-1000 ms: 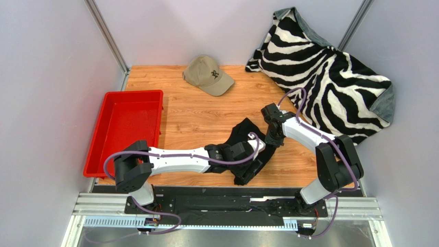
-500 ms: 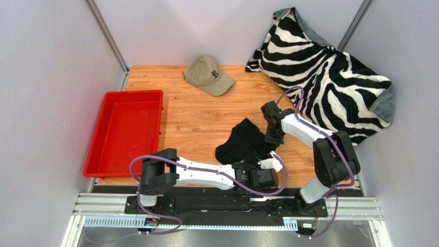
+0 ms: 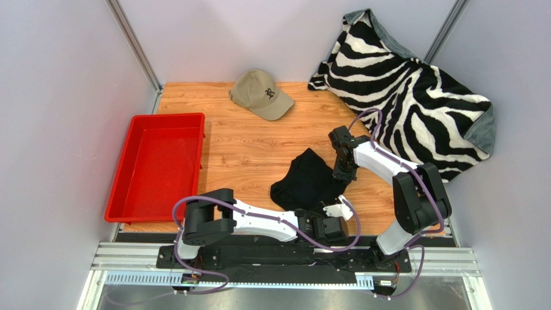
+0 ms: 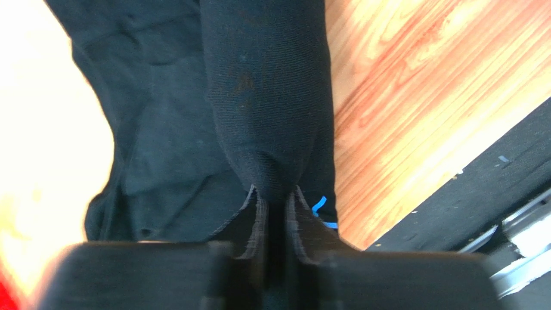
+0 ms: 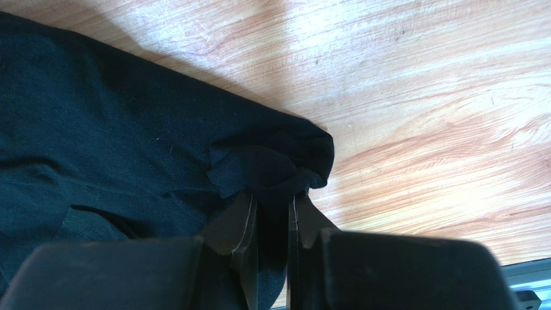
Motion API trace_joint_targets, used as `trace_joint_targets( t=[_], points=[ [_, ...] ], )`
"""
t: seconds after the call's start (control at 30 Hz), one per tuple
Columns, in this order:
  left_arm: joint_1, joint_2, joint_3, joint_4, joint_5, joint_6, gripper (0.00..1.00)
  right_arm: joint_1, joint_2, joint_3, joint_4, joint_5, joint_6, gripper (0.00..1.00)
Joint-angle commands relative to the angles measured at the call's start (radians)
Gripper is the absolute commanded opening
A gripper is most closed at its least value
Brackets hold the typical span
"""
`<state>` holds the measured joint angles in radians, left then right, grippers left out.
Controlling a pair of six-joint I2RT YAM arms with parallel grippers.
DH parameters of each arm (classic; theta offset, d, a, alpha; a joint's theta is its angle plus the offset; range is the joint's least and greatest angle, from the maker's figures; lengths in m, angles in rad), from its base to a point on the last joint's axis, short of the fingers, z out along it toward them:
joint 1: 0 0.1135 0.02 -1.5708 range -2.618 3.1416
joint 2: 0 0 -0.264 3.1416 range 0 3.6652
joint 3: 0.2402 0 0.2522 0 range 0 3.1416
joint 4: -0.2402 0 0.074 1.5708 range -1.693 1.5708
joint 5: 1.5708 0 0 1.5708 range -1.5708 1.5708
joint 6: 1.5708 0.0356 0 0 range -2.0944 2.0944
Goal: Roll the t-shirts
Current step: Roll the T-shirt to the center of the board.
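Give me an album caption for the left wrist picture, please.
Close-up: the left fingers pinch a fold of the black t-shirt over the wooden table.

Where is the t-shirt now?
In the top view, the t-shirt lies bunched front right of centre, between the red tray and the zebra blanket.

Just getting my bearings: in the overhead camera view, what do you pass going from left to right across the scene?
red tray → tan cap → black t-shirt → zebra-striped blanket
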<state>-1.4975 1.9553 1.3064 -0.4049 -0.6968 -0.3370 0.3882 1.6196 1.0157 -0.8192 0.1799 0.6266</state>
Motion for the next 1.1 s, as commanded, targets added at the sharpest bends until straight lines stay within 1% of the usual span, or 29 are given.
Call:
trace_joint_targets(
  t=[0.0, 0.03, 0.1, 0.13, 0.2, 0.23, 0.3, 0.33, 0.4, 0.43, 0.47, 0.53, 0.57, 0.63, 0.7, 0.73, 0.9, 0.97, 1.07],
  points=[
    [0.028, -0.045, -0.061, 0.102, 0.109, 0.009, 0.00, 0.000, 0.039, -0.055, 0.052, -0.040, 0.010, 0.11],
    [0.037, -0.058, -0.076, 0.119, 0.182, 0.009, 0.00, 0.001, 0.016, -0.058, 0.058, -0.033, 0.012, 0.24],
    [0.068, -0.101, -0.126, 0.179, 0.270, 0.004, 0.00, 0.001, -0.010, -0.069, 0.068, -0.026, 0.019, 0.37],
    [0.081, -0.131, -0.142, 0.198, 0.354, 0.000, 0.00, 0.001, -0.039, -0.075, 0.083, -0.023, 0.022, 0.48],
    [0.121, -0.153, -0.180, 0.231, 0.446, -0.028, 0.00, 0.001, -0.072, -0.095, 0.098, -0.016, 0.036, 0.55],
    [0.137, -0.173, -0.194, 0.245, 0.539, -0.039, 0.00, 0.000, -0.092, -0.103, 0.115, -0.008, 0.039, 0.60],
    [0.181, -0.191, -0.243, 0.297, 0.627, -0.075, 0.00, 0.001, -0.156, -0.130, 0.130, 0.001, 0.059, 0.64],
    [0.197, -0.203, -0.257, 0.316, 0.716, -0.086, 0.00, 0.001, -0.179, -0.140, 0.147, 0.007, 0.067, 0.66],
    [0.238, -0.208, -0.288, 0.350, 0.793, -0.126, 0.00, 0.001, -0.265, -0.167, 0.184, 0.012, 0.091, 0.67],
    [0.252, -0.211, -0.297, 0.363, 0.860, -0.138, 0.00, 0.001, -0.297, -0.199, 0.196, 0.018, 0.100, 0.69],
    [0.263, -0.210, -0.317, 0.391, 0.890, -0.166, 0.00, 0.001, -0.364, -0.215, 0.209, 0.023, 0.110, 0.69],
    [0.290, -0.211, -0.335, 0.399, 0.963, -0.192, 0.00, 0.001, -0.430, -0.274, 0.253, 0.018, 0.139, 0.69],
    [0.299, -0.211, -0.352, 0.446, 0.985, -0.216, 0.00, 0.000, -0.487, -0.293, 0.265, 0.015, 0.148, 0.70],
    [0.322, -0.207, -0.364, 0.468, 1.045, -0.237, 0.00, 0.001, -0.544, -0.337, 0.305, 0.013, 0.173, 0.71],
    [0.338, -0.207, -0.374, 0.485, 1.075, -0.260, 0.00, 0.001, -0.602, -0.394, 0.343, 0.006, 0.176, 0.71],
    [0.345, -0.202, -0.378, 0.495, 1.120, -0.270, 0.00, 0.003, -0.612, -0.407, 0.350, -0.006, 0.183, 0.71],
    [0.408, -0.196, -0.430, 0.575, 1.230, -0.356, 0.00, 0.017, -0.693, -0.515, 0.374, -0.010, 0.217, 0.71],
    [0.437, -0.180, -0.449, 0.612, 1.264, -0.385, 0.00, 0.021, -0.743, -0.545, 0.384, -0.022, 0.235, 0.71],
    [0.456, -0.153, -0.446, 0.609, 1.290, -0.396, 0.00, 0.031, -0.783, -0.591, 0.403, -0.039, 0.260, 0.71]
  ],
)
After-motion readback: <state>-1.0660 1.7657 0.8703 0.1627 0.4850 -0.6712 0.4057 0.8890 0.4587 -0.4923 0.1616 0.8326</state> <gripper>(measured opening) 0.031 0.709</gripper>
